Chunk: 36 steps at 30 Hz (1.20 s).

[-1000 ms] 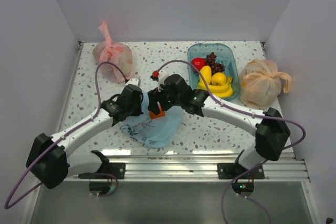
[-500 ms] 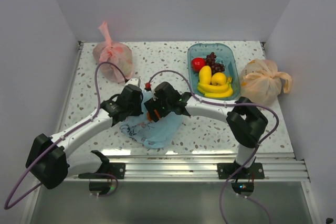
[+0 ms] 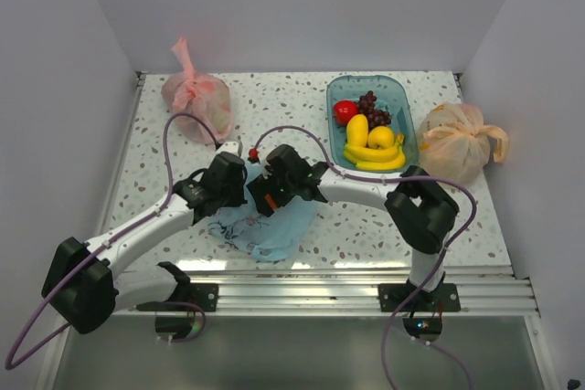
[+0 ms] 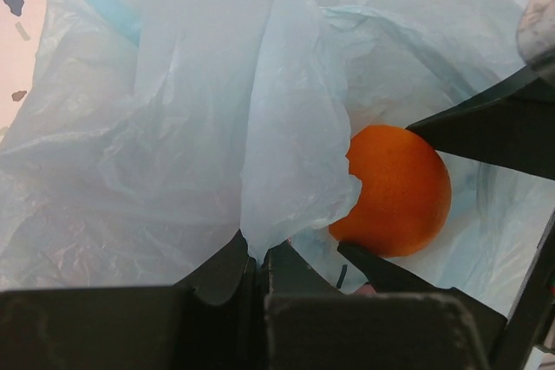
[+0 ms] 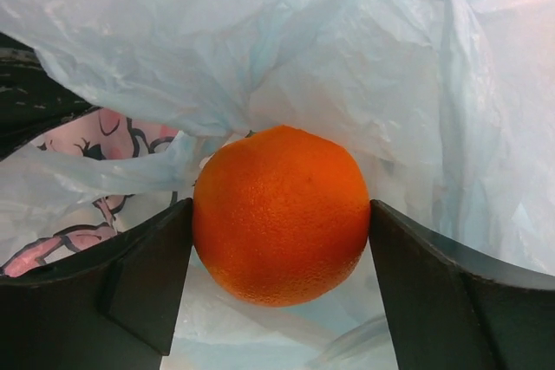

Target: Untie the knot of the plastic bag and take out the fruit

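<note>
The light blue plastic bag (image 3: 274,230) lies open near the table's front, between both grippers. My left gripper (image 3: 236,196) is shut on a fold of the bag's film (image 4: 286,153) and holds the mouth open (image 4: 257,266). An orange (image 5: 282,214) sits inside the bag, and it also shows in the left wrist view (image 4: 399,192). My right gripper (image 5: 282,231) is inside the bag, with both pads pressed against the orange's sides. In the top view the right gripper (image 3: 267,198) is over the bag's mouth. Pink and dark printing (image 5: 95,140) shows through the film.
A teal tray (image 3: 402,98) at the back right holds a banana bunch (image 3: 375,157), a red apple (image 3: 345,111), grapes (image 3: 373,107) and a yellow fruit (image 3: 381,137). A knotted pink bag (image 3: 196,102) stands back left, an orange bag (image 3: 457,143) far right.
My right gripper has moved straight down into the bag's mouth, and its elbow has swung in toward the centre. The left gripper keeps its hold on the bag.
</note>
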### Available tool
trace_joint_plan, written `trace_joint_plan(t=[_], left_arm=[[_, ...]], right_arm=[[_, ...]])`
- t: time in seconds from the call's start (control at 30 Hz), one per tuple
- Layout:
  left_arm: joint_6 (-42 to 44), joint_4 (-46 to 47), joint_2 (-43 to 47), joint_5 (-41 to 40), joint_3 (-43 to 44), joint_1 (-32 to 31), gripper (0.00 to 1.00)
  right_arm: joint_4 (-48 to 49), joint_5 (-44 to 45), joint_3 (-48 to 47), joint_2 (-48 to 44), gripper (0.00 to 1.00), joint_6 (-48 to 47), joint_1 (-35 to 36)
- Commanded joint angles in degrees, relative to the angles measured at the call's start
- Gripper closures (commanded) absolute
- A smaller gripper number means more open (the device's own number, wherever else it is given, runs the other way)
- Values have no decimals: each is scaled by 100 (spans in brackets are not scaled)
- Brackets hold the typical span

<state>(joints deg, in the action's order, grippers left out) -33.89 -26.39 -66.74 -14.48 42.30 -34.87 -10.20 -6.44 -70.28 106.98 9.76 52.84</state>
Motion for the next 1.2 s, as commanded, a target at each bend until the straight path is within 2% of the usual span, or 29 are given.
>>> trace_joint_plan(t=[0.0, 0.07, 0.17, 0.23, 0.47, 0.57, 0.67, 0.87, 1.13, 1.17], left_arm=[[-74, 108, 161, -63, -3, 33, 99], [-56, 64, 214, -134, -3, 42, 99], [-30, 29, 249, -204, -12, 33, 99], [-12, 20, 267, -231, -20, 33, 98], [23, 11, 346, -257, -126, 33, 99], [66, 29, 381, -196, -126, 42, 99], [163, 108, 451, -12, -126, 33, 98], [488, 301, 548, 647, -205, 33, 98], [620, 600, 741, 1272, -442, 24, 95], [664, 600, 768, 1307, -451, 24, 94]], right_arm=[[185, -182, 67, -465, 21, -114, -2], [62, -165, 94, -677, 34, -158, -2], [-158, -51, 76, -1117, 48, -220, -2], [-289, -7, 41, -1458, 51, -238, -10], [-703, 353, -214, -2434, 52, -404, -186], [-843, 633, -337, -2647, 52, -422, -589], [-931, 1238, -381, -2735, 52, -352, -1301], [-879, 1277, -434, -2112, 52, -37, -2724], [-405, 724, -583, -864, 48, 571, -3324], [-430, 705, -627, -645, 44, 597, -3333]])
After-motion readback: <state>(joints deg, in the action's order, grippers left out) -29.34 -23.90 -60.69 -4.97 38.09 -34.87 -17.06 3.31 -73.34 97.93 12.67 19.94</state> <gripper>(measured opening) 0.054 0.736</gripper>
